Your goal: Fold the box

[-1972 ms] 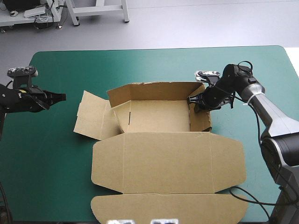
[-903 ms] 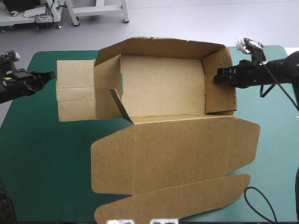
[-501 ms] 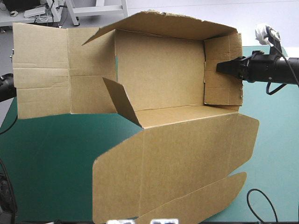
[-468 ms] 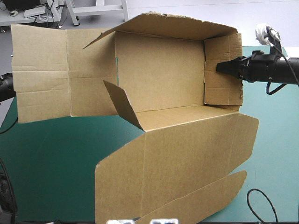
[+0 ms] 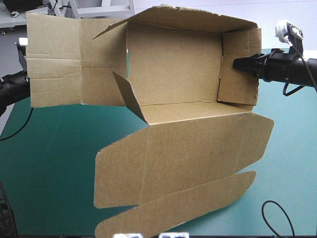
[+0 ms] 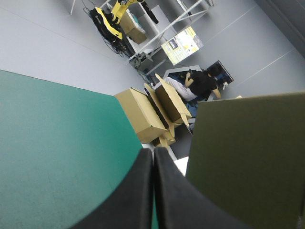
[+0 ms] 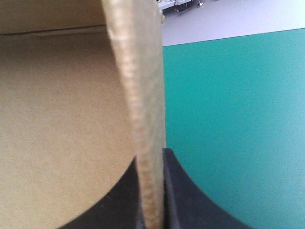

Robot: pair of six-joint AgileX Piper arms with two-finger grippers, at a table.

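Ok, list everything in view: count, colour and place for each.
box: one, brown, held up over the table with its open side toward the high view; left flap spread out flat, lid hanging toward the table's near edge.
table cover: one, teal-green, under the box.
right gripper: one, black, shut on the box's right wall.
left gripper: one, black, shut with nothing between its fingers, beside the box's left flap.
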